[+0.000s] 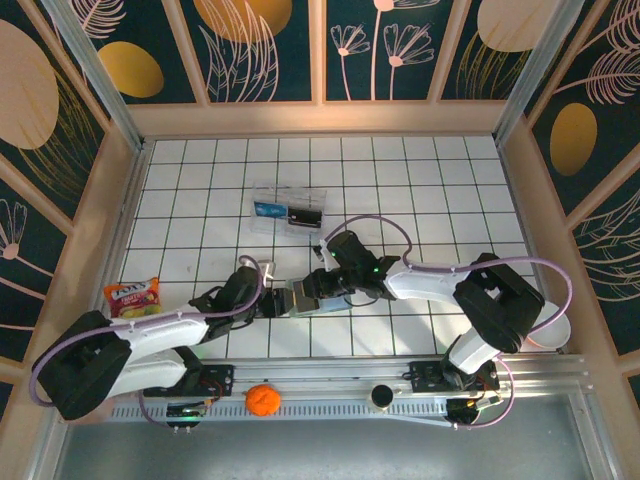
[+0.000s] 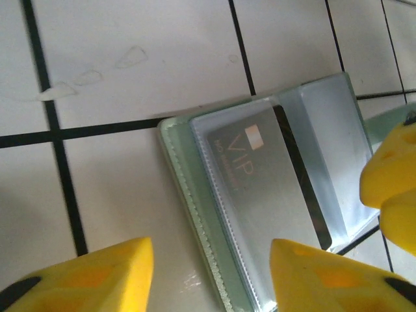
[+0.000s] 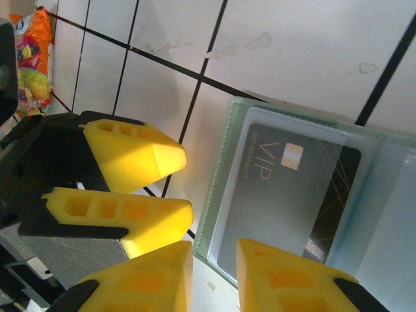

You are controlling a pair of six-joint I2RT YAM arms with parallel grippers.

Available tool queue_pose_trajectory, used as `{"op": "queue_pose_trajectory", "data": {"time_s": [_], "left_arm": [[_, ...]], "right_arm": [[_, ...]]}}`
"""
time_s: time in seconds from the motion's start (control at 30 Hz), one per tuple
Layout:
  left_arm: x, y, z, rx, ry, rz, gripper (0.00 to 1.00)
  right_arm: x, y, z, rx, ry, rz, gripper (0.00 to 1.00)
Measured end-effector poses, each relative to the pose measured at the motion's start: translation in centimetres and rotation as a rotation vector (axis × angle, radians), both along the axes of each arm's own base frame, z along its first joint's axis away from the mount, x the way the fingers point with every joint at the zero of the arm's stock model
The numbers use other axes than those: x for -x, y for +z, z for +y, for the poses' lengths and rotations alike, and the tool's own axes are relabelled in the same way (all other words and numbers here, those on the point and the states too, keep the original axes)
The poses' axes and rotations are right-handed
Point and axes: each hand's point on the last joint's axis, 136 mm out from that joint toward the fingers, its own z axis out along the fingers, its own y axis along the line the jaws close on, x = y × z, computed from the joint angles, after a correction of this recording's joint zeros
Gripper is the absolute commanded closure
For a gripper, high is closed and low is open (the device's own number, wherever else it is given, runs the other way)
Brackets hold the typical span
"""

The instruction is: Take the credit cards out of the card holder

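Note:
The card holder (image 1: 300, 297) lies opened flat on the white tiles between both grippers. Its grey-green stitched rim (image 2: 195, 214) frames a clear pocket holding a grey "VIP" credit card (image 2: 260, 195), also seen in the right wrist view as the card (image 3: 286, 195) inside the holder (image 3: 224, 169). My left gripper (image 2: 211, 279) is open, one finger on bare tile and the other over the card, straddling the holder's long edge. My right gripper (image 3: 214, 279) hovers with a narrow gap over the holder's near corner, one finger (image 3: 292, 279) covering the card's end. The left gripper (image 3: 187, 185) sits just beside it.
A clear plastic box (image 1: 289, 208) with blue and black items stands further back. A snack packet (image 1: 133, 297) lies at the left wall. An orange (image 1: 262, 399) and a black knob (image 1: 381, 397) rest on the front rail. Wooden walls fence the tiled floor.

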Motion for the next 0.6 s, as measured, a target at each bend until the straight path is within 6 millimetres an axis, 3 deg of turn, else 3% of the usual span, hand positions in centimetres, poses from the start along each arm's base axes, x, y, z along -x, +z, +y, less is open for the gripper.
{"op": "queue_pose_trajectory", "data": {"time_s": [0.3, 0.43, 0.6], "left_arm": [[-0.7, 2.1, -2.4, 0.067, -0.060, -0.034, 0.85], [-0.5, 0.4, -2.9, 0.028, -0.078, 0.002, 1.00], [-0.5, -0.6, -2.4, -0.010, -0.060, 0.019, 1.00]], "right_arm": [[0.0, -0.5, -0.3, 0.004, -0.030, 0.029, 0.75], [0.3, -1.0, -0.7, 0.011, -0.039, 0.044, 0.75], [0.3, -1.3, -0.9, 0.003, -0.055, 0.066, 0.74]]}}
